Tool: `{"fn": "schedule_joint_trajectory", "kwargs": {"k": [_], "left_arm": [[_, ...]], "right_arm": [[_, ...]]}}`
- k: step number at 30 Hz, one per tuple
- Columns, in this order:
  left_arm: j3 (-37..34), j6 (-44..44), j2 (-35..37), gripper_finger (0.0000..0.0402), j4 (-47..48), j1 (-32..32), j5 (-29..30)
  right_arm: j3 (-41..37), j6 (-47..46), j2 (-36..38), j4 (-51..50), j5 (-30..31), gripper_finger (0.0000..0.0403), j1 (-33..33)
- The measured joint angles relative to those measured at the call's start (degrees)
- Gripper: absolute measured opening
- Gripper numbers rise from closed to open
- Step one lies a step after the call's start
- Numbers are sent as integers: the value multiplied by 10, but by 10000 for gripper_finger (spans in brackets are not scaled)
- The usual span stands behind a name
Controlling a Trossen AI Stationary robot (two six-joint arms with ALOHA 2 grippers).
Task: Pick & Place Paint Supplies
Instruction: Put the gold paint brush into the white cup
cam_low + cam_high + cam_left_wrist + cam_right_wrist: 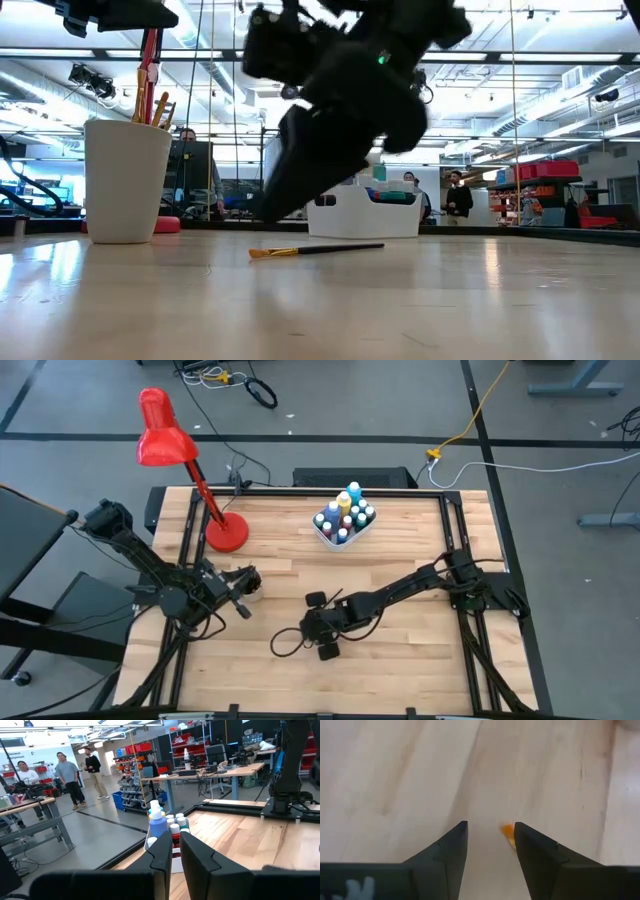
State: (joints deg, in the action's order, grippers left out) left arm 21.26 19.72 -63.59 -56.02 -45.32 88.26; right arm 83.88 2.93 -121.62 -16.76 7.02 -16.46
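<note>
A thin dark-handled paintbrush lies flat on the wooden table, its orange bristle tip showing between my right gripper's fingers. My right gripper hangs open just above the brush near the table's middle, slanting down and touching nothing. A white tray at the far middle holds several small paint bottles. A beige cup with several brushes standing in it sits by my left gripper. My left gripper points level toward the tray, shut to a thin slit with nothing between its fingers.
A red desk lamp stands on its round base at the far left of the table. A black frame borders the table's edges. Bare wood lies in front of and to the right of the tray. People stand in the room beyond.
</note>
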Motion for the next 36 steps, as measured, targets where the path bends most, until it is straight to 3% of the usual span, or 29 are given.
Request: {"fn": "schedule_joint_trajectory", "kwargs": {"k": [4, 11, 19, 24, 32, 36], "left_arm": [[0, 0, 0, 45, 0, 0, -4], [0, -5, 0, 45, 0, 0, -12], [0, -5, 0, 45, 0, 0, -10], [0, -5, 0, 45, 0, 0, -9], [0, -8, 0, 45, 0, 0, -24], [0, -9, 0, 45, 0, 0, -24]], "right_arm": [[-15, 29, -20, 61, -1, 166, 4], [-17, 40, -33, 66, 43, 166, 22], [-15, 20, -35, 46, -42, 158, 41], [-14, 20, -40, 48, -47, 116, 42], [-14, 29, -41, 45, -36, 11, 47], [-15, 35, -41, 44, -44, 8, 48]]}}
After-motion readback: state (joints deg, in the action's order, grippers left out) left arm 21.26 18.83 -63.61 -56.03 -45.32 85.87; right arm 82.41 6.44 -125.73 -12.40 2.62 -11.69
